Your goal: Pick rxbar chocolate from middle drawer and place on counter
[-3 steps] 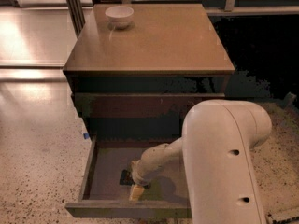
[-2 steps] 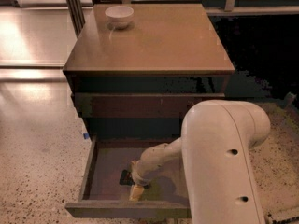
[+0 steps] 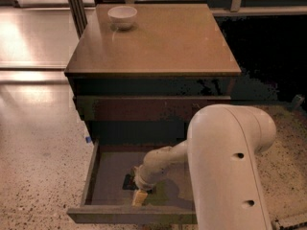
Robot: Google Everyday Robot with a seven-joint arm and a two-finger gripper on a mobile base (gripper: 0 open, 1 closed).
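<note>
The arm [image 3: 160,161] is reaching down into the middle drawer [image 3: 90,172], its gripper [image 3: 139,196] hovering beside the rxbar chocolate [image 3: 128,182]. Its grip is still open.

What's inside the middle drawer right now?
Inside the middle drawer, the claw sits low near the front, with a dark corner of the rxbar chocolate showing beside it. The arm covers the rest of the bar and the drawer's right side.
</note>
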